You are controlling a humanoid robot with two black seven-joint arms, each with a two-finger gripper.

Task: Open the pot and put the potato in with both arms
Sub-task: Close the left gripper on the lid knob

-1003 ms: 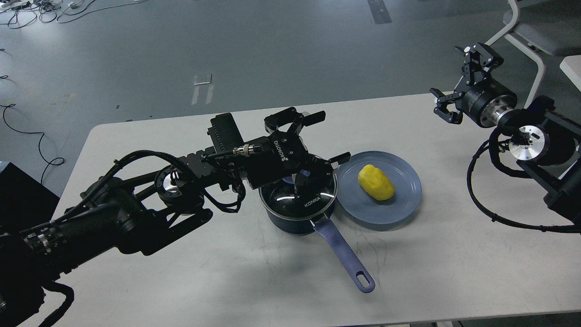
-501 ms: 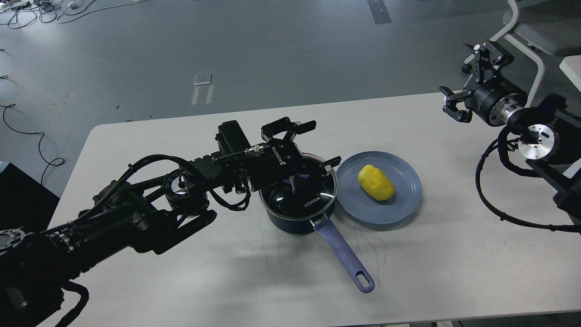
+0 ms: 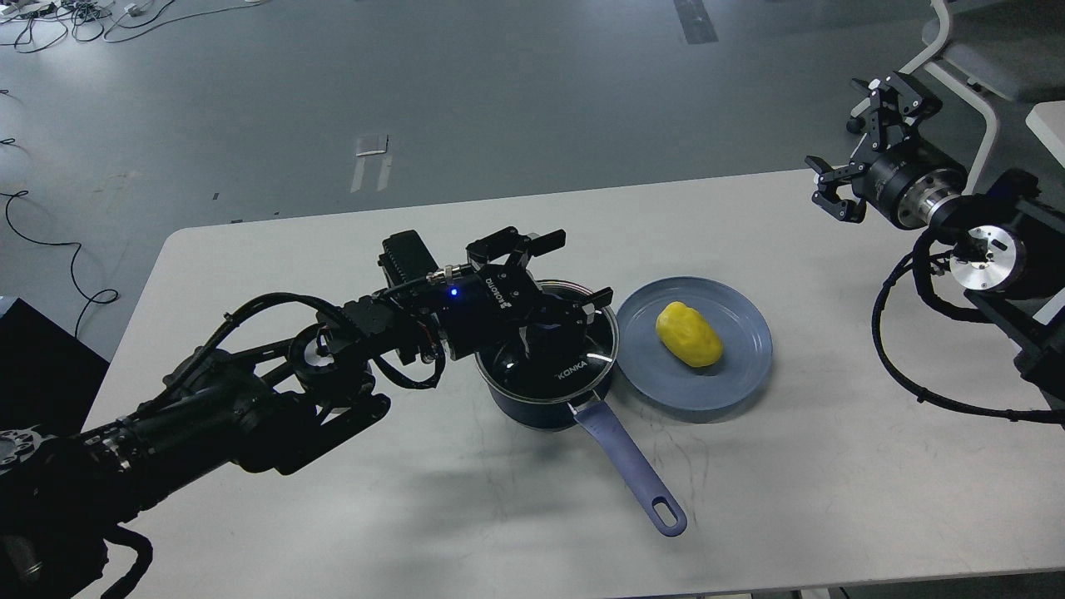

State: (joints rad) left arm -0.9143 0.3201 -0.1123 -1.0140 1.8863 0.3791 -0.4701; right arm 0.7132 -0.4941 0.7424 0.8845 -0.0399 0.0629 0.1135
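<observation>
Just one pot [image 3: 545,391], one potato [image 3: 689,334]

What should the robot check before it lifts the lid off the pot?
1. Lid sits flat on the pot: ok.
2. Left gripper is over the lid's middle: ok.
3. Fingers are closed on the knob: not yet, they are open.
4. Potato waits on the plate, apart from the pot: ok.
5. Right gripper is open and away from the lid: ok.

Bright, even overhead light — soft shadows (sharp focus), faint lid [image 3: 556,353] glare.
</observation>
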